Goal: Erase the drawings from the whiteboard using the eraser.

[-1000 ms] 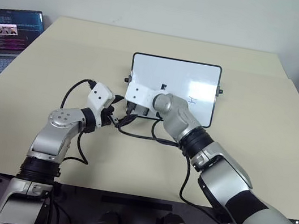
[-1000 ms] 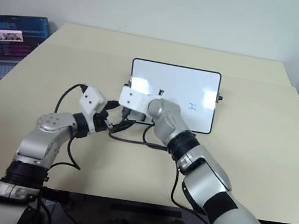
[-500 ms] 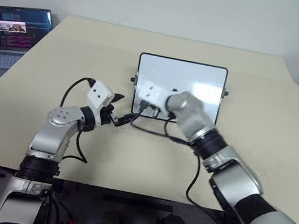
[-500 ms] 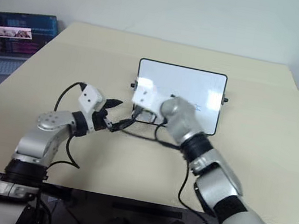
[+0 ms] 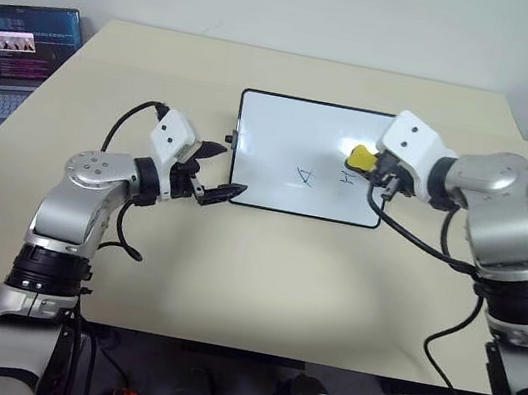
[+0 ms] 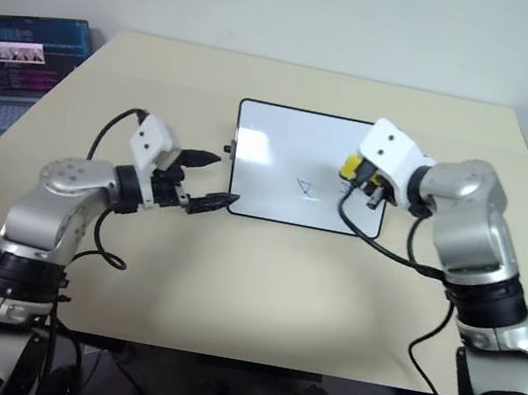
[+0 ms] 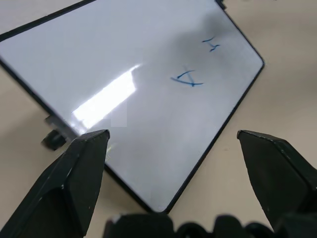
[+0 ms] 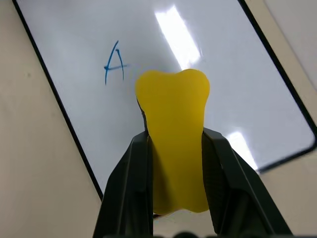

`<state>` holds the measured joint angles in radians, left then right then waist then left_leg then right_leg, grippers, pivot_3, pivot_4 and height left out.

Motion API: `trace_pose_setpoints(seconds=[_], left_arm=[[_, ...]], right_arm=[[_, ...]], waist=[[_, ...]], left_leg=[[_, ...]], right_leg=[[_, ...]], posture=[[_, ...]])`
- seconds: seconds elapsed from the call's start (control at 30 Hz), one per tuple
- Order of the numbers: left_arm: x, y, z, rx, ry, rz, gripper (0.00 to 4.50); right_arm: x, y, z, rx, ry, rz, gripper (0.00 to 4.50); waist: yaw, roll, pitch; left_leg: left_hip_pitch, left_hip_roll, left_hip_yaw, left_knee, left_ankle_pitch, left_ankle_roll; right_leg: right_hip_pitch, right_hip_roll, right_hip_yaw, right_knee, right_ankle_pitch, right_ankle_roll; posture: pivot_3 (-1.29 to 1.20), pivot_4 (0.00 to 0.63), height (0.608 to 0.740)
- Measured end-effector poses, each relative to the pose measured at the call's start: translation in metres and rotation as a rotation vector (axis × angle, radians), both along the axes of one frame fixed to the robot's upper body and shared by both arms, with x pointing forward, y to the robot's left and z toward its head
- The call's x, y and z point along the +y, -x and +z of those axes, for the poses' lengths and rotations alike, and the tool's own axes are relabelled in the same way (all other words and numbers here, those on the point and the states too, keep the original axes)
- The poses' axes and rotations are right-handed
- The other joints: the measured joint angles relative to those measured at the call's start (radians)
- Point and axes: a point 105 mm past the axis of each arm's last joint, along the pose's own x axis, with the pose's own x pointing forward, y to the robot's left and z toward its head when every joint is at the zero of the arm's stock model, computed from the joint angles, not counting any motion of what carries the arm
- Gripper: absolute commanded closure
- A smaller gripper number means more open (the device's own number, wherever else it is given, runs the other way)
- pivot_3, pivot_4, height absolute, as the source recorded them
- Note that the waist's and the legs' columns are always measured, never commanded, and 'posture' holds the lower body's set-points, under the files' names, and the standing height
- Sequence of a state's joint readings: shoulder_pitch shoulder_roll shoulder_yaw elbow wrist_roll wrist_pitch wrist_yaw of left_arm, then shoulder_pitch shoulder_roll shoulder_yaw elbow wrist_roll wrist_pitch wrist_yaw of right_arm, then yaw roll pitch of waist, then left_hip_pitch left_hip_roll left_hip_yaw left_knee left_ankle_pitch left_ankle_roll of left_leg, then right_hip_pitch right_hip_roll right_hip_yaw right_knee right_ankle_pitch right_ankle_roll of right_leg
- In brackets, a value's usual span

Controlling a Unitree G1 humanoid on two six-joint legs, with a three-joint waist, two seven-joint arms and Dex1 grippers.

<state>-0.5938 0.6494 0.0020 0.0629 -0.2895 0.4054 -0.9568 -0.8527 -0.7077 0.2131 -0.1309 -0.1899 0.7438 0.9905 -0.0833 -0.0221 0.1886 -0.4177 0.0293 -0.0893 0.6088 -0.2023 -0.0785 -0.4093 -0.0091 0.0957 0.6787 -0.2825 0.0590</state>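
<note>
A: Right wrist view first. Seeing what in there?

B: Seeing the right gripper [image 8: 176, 144] pinching the eraser [image 8: 172, 94] tight from both sides. Yellow block poking out past the black fingers [image 8: 133, 168].

A: And holding it where?

B: Holding it over the right part of the whiteboard [image 5: 284, 140], very near the H mark [image 5: 347, 178]. Not managing to tell whether touching the board or not.

A: Finding any other drawings?

B: Finding an A mark [image 5: 304, 176] too, in thin blue, sitting just left of the H, near the middle of the board.

A: Doing what with the other claw?

B: Keeping the left gripper [image 5: 233, 170] spread wide and gripping nothing. Hanging just beside the board's left short edge, close to the near corner, pointing across at the board.

A: Lying how, that board?

B: Lying flat on the tan table [image 5: 262, 268], with a little black knob [image 5: 228, 139] sticking out on the left side.

A: Spotting anything else?

B: Spotting a laptop [image 5: 16, 45] with a lit screen, standing far off to the left, well apart from the board.
</note>
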Motion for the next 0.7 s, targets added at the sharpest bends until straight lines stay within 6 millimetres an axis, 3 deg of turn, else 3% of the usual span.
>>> trace_pose_setpoints(seconds=[0.1, 0.17, 0.37, 0.7], left_arm=[[0.007, 0.001, 0.003, 0.001, -0.032, 0.001, 0.00], [0.008, 0.002, 0.004, 0.004, -0.039, -0.007, 0.00], [0.015, 0.005, 0.006, 0.025, -0.054, -0.010, 0.00], [0.021, 0.009, 0.012, 0.024, -0.057, -0.006, 0.00]], right_arm=[[-0.028, 0.004, -0.002, -0.003, 0.018, -0.051, 3.51], [-0.032, 0.006, 0.000, -0.003, 0.007, -0.050, 3.51], [-0.038, 0.010, 0.013, -0.041, -0.010, -0.039, 3.51], [-0.038, 0.012, 0.011, -0.022, -0.034, -0.027, 3.51]], waist=[[-0.004, 0.000, 0.000], [-0.005, 0.000, 0.000], [0.000, 0.000, 0.001], [0.000, 0.000, 0.001]], left_leg=[[0.001, 0.000, 0.001, 0.000, 0.000, 0.000], [0.001, 0.000, 0.001, 0.000, 0.000, 0.000], [0.001, 0.000, 0.001, 0.000, 0.000, 0.000], [0.001, 0.000, 0.001, 0.001, 0.000, 0.000]], right_leg=[[0.000, 0.000, 0.001, 0.000, 0.000, 0.000], [0.000, 0.000, 0.001, 0.001, 0.000, 0.000], [0.000, 0.000, 0.001, 0.000, 0.000, 0.000], [0.000, 0.000, 0.001, 0.000, 0.000, 0.000]], posture=[[0.00, 0.150, 0.740], [0.00, 0.150, 0.740], [0.00, 0.150, 0.740], [0.00, 0.150, 0.740]])
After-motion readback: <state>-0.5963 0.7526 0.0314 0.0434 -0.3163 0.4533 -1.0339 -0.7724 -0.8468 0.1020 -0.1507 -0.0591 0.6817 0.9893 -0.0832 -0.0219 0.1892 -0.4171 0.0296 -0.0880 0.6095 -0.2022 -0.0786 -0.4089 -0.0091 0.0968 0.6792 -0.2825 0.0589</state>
